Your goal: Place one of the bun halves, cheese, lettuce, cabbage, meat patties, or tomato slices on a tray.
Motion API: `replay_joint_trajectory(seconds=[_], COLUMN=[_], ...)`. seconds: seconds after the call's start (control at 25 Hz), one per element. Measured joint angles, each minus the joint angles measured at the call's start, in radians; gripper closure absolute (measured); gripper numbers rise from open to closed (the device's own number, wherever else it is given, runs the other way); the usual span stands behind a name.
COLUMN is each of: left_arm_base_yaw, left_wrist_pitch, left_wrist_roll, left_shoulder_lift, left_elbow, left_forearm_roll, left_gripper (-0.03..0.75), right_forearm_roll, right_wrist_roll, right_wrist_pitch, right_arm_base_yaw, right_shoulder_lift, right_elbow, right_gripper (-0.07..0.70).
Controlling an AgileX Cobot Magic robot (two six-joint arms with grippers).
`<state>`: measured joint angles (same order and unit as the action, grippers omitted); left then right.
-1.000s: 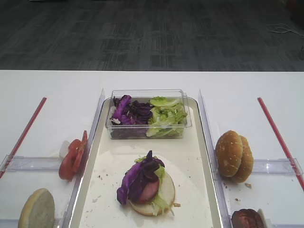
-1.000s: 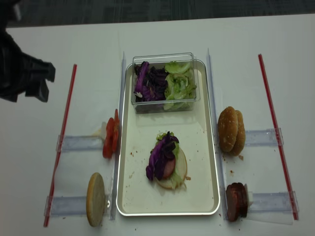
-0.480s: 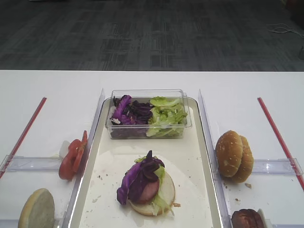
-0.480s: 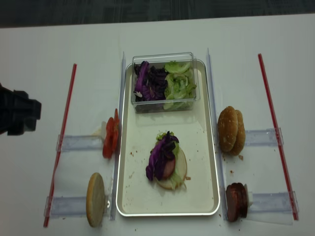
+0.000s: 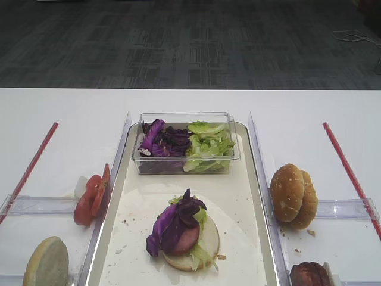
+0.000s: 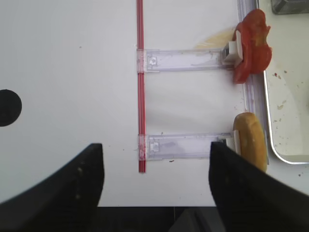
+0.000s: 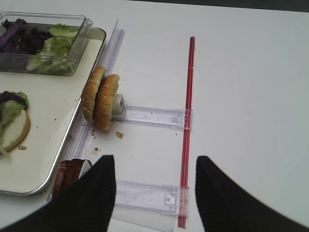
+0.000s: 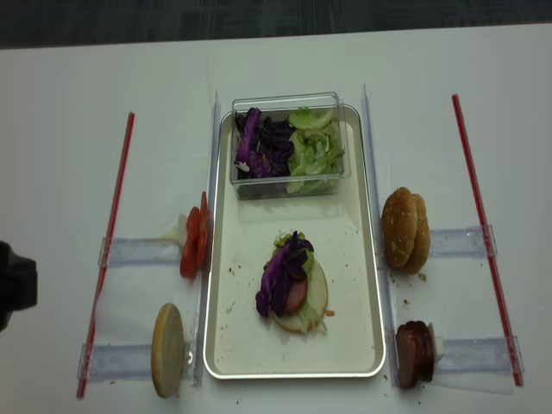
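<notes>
One stack on tray [image 8: 226, 345]: pale bun base, pink patty, ruffled lettuce, crinkled purple cabbage [image 8: 280, 274] on top, on the bare surface.
Tub [image 8: 287, 145]: clear plastic, cabbage and lettuce.
Left gripper [image 6: 154, 181]: jaws wide, holding nothing, over bare table.
Right gripper [image 7: 154, 193]: fingers spread, empty.

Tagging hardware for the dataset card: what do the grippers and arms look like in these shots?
Little shows. Each wrist view catches only two fingers as broad, matte black, rounded shapes at the bottom edge: the left gripper and the right gripper. No cables, markings or labels show on them. The realsense view shows only a dark, blocky bit of the left arm at its left edge; the other high view shows no arm.
</notes>
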<state>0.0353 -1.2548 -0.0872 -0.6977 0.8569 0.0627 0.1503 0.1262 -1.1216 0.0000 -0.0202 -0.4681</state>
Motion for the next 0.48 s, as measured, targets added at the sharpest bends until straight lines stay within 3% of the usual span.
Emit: replay_joint_trajectory(seconds=[0.48], left_arm_base_yaw=[0.0], left_wrist_pitch=[-0.007], left_wrist_roll=[0.0], left_shoulder_lift=[0.273], left_elbow=[-0.178], left_forearm_roll=[0.0], left_gripper=[0.249], right_forearm_roll=[0.0], right_wrist_roll=[0.0], right_wrist_pitch=[0.0], right_arm_base_yaw=[0.0], right_shoulder_lift=[0.0], right_elbow=[0.0], right_gripper=[0.244])
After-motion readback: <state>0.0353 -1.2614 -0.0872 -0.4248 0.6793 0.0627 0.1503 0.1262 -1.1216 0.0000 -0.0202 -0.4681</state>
